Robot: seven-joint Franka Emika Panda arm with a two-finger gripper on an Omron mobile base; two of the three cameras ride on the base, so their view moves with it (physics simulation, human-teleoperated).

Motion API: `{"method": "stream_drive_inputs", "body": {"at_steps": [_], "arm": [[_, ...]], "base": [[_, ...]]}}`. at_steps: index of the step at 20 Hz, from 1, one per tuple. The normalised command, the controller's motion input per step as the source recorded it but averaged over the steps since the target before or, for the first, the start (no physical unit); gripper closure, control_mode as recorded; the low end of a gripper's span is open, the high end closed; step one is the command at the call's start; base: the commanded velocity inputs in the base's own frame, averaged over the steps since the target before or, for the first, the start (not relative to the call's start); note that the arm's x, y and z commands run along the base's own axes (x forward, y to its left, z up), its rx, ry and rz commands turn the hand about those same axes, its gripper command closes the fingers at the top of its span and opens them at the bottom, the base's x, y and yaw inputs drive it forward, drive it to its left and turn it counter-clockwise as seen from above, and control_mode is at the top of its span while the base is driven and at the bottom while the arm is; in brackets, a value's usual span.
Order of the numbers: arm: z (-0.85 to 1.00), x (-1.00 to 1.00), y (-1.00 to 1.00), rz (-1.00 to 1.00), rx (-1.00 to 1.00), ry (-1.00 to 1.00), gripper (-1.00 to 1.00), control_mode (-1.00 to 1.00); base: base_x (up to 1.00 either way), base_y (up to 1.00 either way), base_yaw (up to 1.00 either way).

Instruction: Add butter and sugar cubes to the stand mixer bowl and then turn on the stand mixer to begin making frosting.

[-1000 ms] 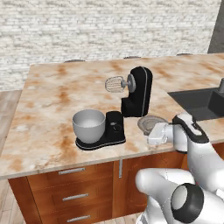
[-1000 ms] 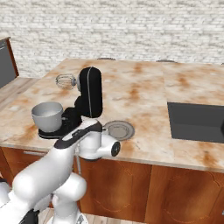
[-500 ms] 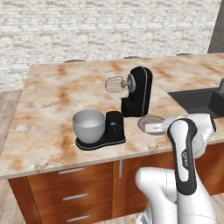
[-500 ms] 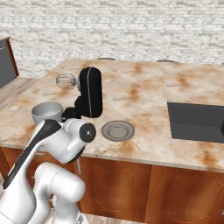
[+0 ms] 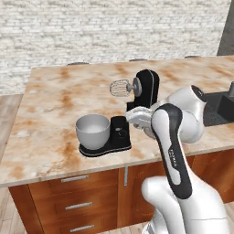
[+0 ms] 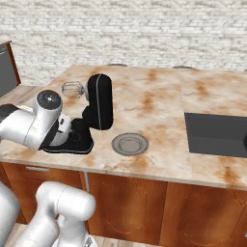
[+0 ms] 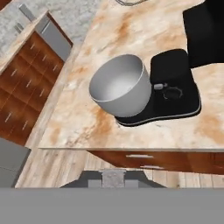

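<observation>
Here the stand mixer bowl [image 7: 120, 88] sat empty on the stand mixer [image 5: 137, 100] base, ahead of and below the gripper [image 7: 113, 178], whose fingers pinched a small pale piece, its identity unclear.

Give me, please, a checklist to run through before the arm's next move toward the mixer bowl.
1. Stand mixer bowl upright on the base of the stand mixer: ok.
2. Whisk raised clear of the bowl: ok.
3. Butter and sugar in the bowl: not ok, it looks empty.
4. Tool above the bowl: not ok, the hand view puts it out past the edge of the counter.
5. Load held in the tool: cannot tell.
</observation>
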Motion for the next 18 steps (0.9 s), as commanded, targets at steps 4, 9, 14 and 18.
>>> {"method": "stream_drive_inputs", "body": {"at_steps": [4,9,14,18], "arm": [[0.00,0.37,0.78,-0.09,-0.20,0.28,1.00,-1.00],[0.00,0.51,0.55,-0.10,-0.21,0.15,1.00,-1.00],[-0.15,0.70,0.16,-0.10,-0.19,0.11,1.00,-1.00],[-0.42,0.61,0.08,-0.08,-0.16,0.09,1.00,-1.00]], "base": [[0.00,0.00,0.00],[0.00,0.00,0.00],[0.00,0.00,0.00],[0.00,0.00,0.00]]}}
